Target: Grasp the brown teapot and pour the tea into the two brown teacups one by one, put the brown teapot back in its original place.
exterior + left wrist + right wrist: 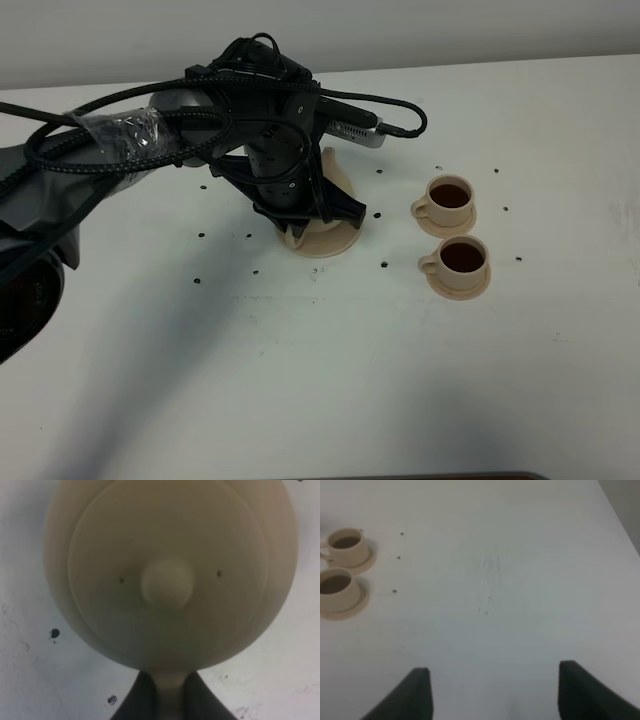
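We are looking at a white desk (300,380) filling nearly the whole view, with small black dots (201,236) scattered over it. A pale grey wall (450,30) is running behind its far edge. Soft light is casting a faint shadow (130,380) across the near left.

A white table (300,380) — small dark dots (201,236) scattered across its surface.

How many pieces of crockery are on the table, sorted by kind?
Teapot: 1
Cups: 2, both holding dark tea
Small saucers: 2, one under each cup
Big saucer: 1, under the arm
Total: 6
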Robot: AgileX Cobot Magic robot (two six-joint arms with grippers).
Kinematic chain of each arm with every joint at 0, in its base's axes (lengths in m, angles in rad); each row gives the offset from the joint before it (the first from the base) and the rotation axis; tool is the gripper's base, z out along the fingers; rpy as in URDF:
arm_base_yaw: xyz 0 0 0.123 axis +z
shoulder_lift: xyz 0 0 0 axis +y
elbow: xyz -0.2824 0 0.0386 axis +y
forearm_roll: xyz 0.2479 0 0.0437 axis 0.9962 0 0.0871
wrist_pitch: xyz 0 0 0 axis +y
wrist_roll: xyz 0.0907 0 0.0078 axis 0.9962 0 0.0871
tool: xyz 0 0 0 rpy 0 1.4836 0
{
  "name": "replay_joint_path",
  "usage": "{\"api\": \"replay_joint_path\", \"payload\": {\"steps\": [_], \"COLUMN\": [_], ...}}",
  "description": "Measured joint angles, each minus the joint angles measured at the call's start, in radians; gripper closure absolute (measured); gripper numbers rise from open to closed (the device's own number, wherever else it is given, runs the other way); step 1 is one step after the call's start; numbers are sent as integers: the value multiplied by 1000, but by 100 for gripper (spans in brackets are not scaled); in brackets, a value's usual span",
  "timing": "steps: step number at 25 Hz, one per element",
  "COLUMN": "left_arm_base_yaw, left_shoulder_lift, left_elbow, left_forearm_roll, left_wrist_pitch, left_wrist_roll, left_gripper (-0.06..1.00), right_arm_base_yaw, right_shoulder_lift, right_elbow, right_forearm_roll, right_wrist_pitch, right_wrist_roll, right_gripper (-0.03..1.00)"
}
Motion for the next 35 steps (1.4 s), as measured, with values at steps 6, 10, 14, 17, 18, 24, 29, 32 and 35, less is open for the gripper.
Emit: {"api": "replay_joint_path", "payload": {"steps": [6,10,14,17,18,24,29,32,35], "left_arm_base_yaw": [0,0,0,0,0,0,0,0,0], "left_shoulder_lift": [7,24,30,30,30,29,-4,-52,-102], "left_elbow": [0,0,0,0,0,0,0,0,0], "left_forearm_roll": [2,2,1,2,2,29,53,53,54], "left_wrist_pitch": [4,0,2,2,2,38,112,207,252], "left_wrist_roll": [0,1,1,1,1,1,1,17,26], "left_gripper": [81,81,81,80,78,55,43,42,42], "right_arm_base_yaw": [0,0,0,0,0,0,0,0,0], "right_shoulder_lift": [0,0,0,0,0,0,0,0,0], "right_elbow": [0,0,0,0,0,0,0,0,0], "right_forearm_roll": [0,0,0,0,0,0,0,0,0], "right_wrist_pitch": [0,0,0,0,0,0,0,0,0], "right_wrist_roll": [0,0,0,0,0,0,1,1,0], "right_gripper": [44,44,44,44,44,44,44,44,44]}}
